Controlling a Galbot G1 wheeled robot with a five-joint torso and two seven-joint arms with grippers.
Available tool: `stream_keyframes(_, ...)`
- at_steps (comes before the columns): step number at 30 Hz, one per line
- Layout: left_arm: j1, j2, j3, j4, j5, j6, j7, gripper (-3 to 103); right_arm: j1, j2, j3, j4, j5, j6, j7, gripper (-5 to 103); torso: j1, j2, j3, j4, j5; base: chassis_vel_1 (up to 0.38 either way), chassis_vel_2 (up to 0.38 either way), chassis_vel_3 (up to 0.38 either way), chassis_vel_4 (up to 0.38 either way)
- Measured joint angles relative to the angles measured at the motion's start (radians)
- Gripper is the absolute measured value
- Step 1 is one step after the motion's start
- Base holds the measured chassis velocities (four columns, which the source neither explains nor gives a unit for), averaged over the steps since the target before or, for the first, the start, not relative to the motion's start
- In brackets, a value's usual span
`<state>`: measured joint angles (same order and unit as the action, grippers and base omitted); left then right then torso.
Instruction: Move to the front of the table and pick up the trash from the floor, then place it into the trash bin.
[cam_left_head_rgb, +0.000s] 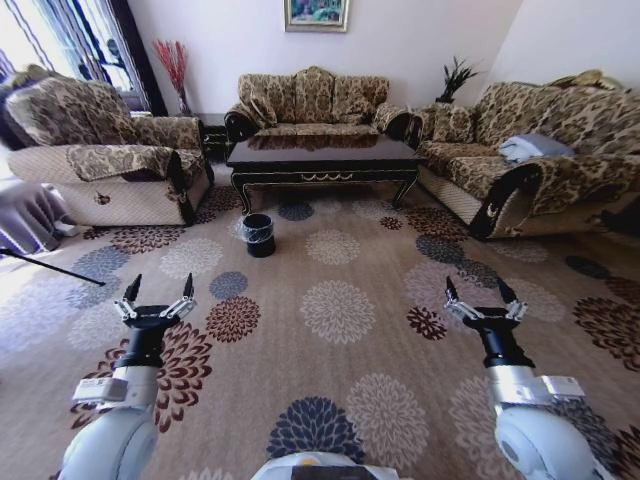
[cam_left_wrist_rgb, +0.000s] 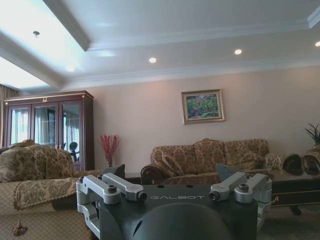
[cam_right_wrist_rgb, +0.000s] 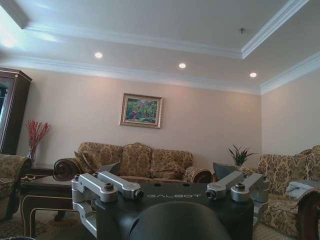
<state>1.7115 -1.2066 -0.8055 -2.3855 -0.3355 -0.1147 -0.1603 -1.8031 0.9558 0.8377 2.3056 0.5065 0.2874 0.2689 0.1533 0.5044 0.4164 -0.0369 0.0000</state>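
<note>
Beige carpet with round floral medallions covers the floor (cam_left_head_rgb: 340, 330) of a sitting room, and the head view looks down across it to the long dark surface (cam_left_head_rgb: 322, 158) with gold trim on its apron, well ahead of the robot. Just before that surface's left end stands the small black trash bin (cam_left_head_rgb: 259, 235), its clear liner folded over the rim, on open carpet. A patterned sofa (cam_left_head_rgb: 315, 98) sits behind the surface, an armchair (cam_left_head_rgb: 100, 150) to the left and a second sofa (cam_left_head_rgb: 540, 160) to the right with a folded grey cloth (cam_left_head_rgb: 535, 148) on its seat.

From the wrist views come the upper parts of the room: a white coffered ceiling with recessed lights, a framed painting (cam_left_wrist_rgb: 202, 106) on the far wall, and in the left wrist view a glass-fronted wooden cabinet (cam_left_wrist_rgb: 47, 130) beside a vase of red stems (cam_left_wrist_rgb: 109, 149). From the right wrist the camera catches a green potted plant (cam_right_wrist_rgb: 240, 156) in the far corner.

Both arms reach forward and high over the carpet, wrists level. The left tool (cam_left_head_rgb: 158, 290) hovers above a dark red medallion with its two fingers spread apart, gripping nothing. The right tool (cam_left_head_rgb: 482, 292) is likewise spread and empty, held at about the same height. Bare carpet lies between the tools and the bin.
</note>
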Motion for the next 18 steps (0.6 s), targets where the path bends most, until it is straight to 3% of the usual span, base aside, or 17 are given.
stream_keyframes(11, 0.003, -0.020, 0.004, -0.006, 0.003, -0.004, 0.002, 100, 0.013, -0.006, 0.033, -0.006, 0.001, 0.024, -0.021, 100, 0.015, 0.041, 0.026, 0.0001, 0.0000, 0.000, 0.000, 0.000, 0.000)
stream_keyframes(18, -0.002, -0.011, -0.002, -0.008, 0.000, -0.005, 0.003, 100, 0.001, -0.010, 0.054, -0.014, -0.010, 0.053, -0.093, 100, 0.028, 0.074, 0.046, 0.0000, 0.0000, 0.000, 0.000, 0.000, 0.000)
